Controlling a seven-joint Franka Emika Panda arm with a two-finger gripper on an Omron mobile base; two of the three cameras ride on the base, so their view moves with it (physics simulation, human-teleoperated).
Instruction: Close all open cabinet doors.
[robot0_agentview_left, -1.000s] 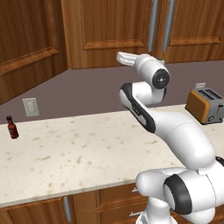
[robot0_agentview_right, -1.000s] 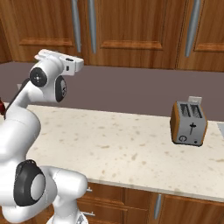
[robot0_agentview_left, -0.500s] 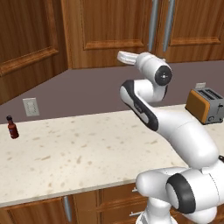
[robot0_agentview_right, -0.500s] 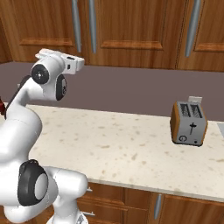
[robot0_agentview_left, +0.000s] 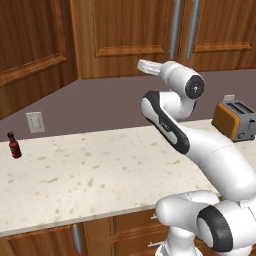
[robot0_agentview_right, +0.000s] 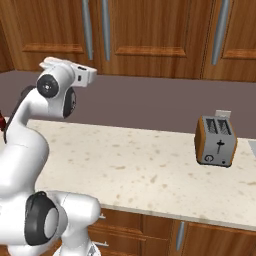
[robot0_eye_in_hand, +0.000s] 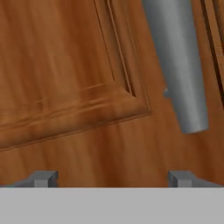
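Observation:
The cabinet doors are tall reddish-brown panels above the counter. In the left base view the leftmost door (robot0_agentview_left: 30, 55) is closed, set on the angled side wall, while the middle door (robot0_agentview_left: 125, 35) and the right door (robot0_agentview_left: 225, 30) lie flat, their silver bar handles (robot0_agentview_left: 175, 30) side by side. My gripper (robot0_agentview_left: 142, 65) is raised in front of the lower part of the middle door. It also shows in the right base view (robot0_agentview_right: 90, 75). In the hand view the gripper (robot0_eye_in_hand: 111, 178) is open and empty, close to a door panel (robot0_eye_in_hand: 65, 74), with a bar handle's lower end (robot0_eye_in_hand: 179, 65) at the upper right.
An orange and silver toaster (robot0_agentview_left: 235, 120) (robot0_agentview_right: 216, 141) stands on the speckled counter (robot0_agentview_left: 100, 170) at the right. A small red bottle (robot0_agentview_left: 14, 145) sits at the counter's far left, below a wall outlet (robot0_agentview_left: 35, 121). Drawer fronts run under the counter edge.
The arm's wrist has drifted slightly to the right in the left base view. The hand stays in front of the middle door with its jaws wide.

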